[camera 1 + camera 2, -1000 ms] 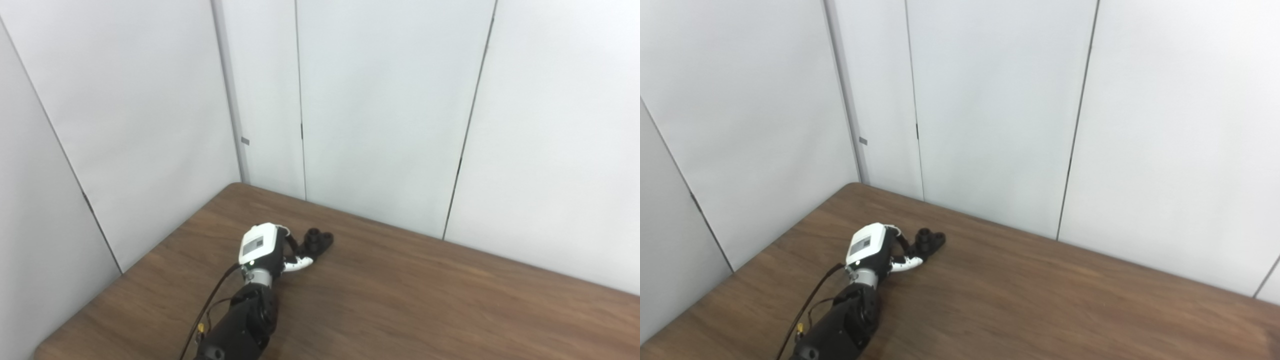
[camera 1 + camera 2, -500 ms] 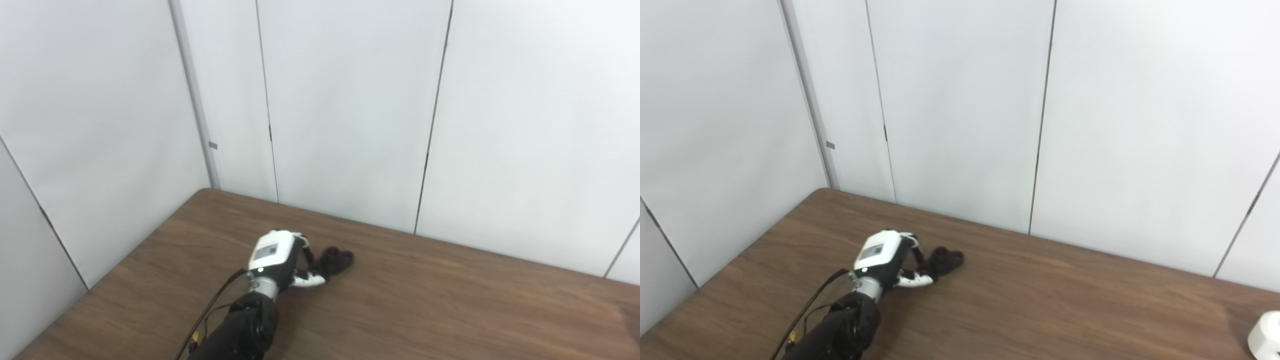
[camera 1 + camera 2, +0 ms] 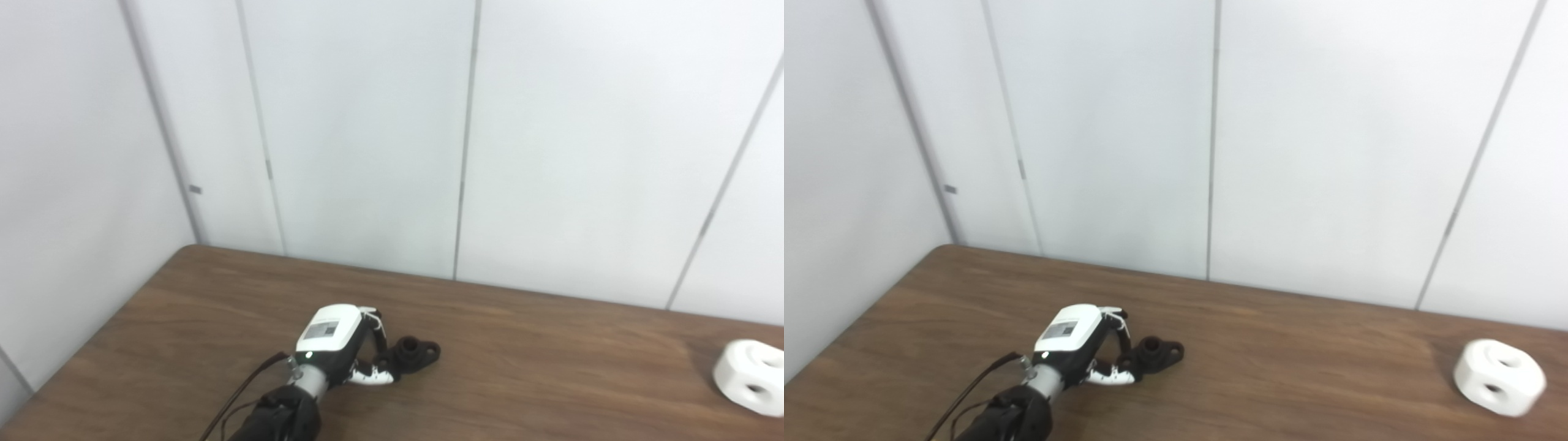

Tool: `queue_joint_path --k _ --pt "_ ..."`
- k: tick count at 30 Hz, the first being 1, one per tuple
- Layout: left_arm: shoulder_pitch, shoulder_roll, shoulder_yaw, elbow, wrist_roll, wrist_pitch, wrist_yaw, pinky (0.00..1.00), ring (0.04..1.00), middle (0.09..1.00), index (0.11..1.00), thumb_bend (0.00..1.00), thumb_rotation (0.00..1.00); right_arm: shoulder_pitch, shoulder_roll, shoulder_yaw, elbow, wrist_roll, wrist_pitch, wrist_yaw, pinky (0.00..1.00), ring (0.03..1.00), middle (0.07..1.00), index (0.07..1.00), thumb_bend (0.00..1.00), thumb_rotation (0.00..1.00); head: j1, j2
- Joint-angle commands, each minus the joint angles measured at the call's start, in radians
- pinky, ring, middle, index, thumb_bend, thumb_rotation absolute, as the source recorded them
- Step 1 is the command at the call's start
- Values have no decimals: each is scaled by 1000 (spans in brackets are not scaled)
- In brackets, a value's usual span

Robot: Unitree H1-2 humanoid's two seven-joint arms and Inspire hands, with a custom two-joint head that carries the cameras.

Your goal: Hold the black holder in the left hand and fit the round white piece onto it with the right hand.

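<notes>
The black holder [image 3: 413, 354] is held in my left hand over the brown table [image 3: 520, 367], left of the middle. My left hand [image 3: 343, 343] comes in from the bottom left, and its fingers [image 3: 370, 375] curl around the holder's near end; it also shows in the right eye view [image 3: 1084, 346], with the holder [image 3: 1157, 354] just beyond it. The round white piece [image 3: 750, 376] with holes in its side lies far right on the table, also in the right eye view [image 3: 1497, 376]. My right hand is not in view.
White wall panels [image 3: 367, 135] stand close behind the table and along its left side. The table's far edge [image 3: 429, 278] runs along the wall.
The camera has swung right, so the white piece has come into view. My left hand still holds the black holder.
</notes>
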Motion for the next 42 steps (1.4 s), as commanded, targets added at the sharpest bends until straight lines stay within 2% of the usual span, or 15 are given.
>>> queue_joint_path --k 1,3,5,6,8,12,16,18,21,28,32,36,39,41,42 --pt "-15 -2 -5 -32 10 -38 -15 906 876 845 482 519 46 -10 51 19 -50 -17 -21 -15 737 849 914 943 221 192 -20 4" --pt "-12 -14 -10 -50 9 -41 -36 939 886 854 482 519 45 -10 52 33 -55 -32 -23 -22 731 842 916 956 195 52 -42 7" --pt "-5 -25 -16 -59 2 -72 -35 980 886 860 482 519 45 -9 53 44 -65 7 -20 -13 761 859 933 976 181 13 -74 12" --pt "-1 -28 -20 -56 -1 -99 -25 984 884 859 482 519 45 -8 56 49 -72 34 -15 -9 869 914 972 990 155 5 -95 14" --pt "7 -32 -23 -53 -5 -143 -14 956 874 852 481 519 46 -6 58 59 -86 53 -2 -9 925 939 987 998 151 1 -125 19" --pt "32 -48 -21 -63 -8 -195 -17 977 868 843 481 519 46 0 57 73 -86 23 -2 -26 841 889 944 996 209 0 -206 24" --pt "55 -61 -9 -63 -31 -230 -25 907 862 840 481 519 45 11 41 79 -62 4 -32 -24 717 818 886 948 273 0 -264 35" --pt "64 -68 -4 -59 -45 -237 -32 928 870 843 482 518 44 18 33 80 -58 -11 -27 -23 671 793 867 927 313 66 -274 38" --pt "71 -71 -4 -57 -47 -248 -45 947 877 846 482 517 43 24 28 80 -51 -30 -33 -25 621 760 840 892 396 259 -287 41" --pt "69 -71 -15 -43 -53 -265 -92 990 886 850 482 518 43 26 38 79 -32 -59 -57 -38 579 723 811 853 499 422 -315 53" --pt "67 -65 -24 -21 -47 -283 -90 968 886 847 482 518 43 25 46 85 -31 -71 -54 -42 576 725 812 852 521 470 -330 48" --pt "66 -62 -19 15 -54 -321 -69 960 882 844 482 518 43 24 51 101 -24 -81 -72 -52 572 722 808 843 522 474 -389 25" --pt "68 -56 -12 32 -59 -348 -62 940 873 836 482 518 43 19 51 115 -38 -92 -82 -58 565 727 801 838 561 524 -431 3" --pt "66 -46 -8 36 -64 -355 -75 975 875 841 482 518 42 8 52 117 -56 -101 -94 -68 545 695 781 821 574 494 -462 -10" --pt "65 -40 -5 35 -71 -354 -88 984 877 843 482 518 42 -10 44 98 -77 -93 -103 -80 541 687 776 818 575 482 -489 -22"
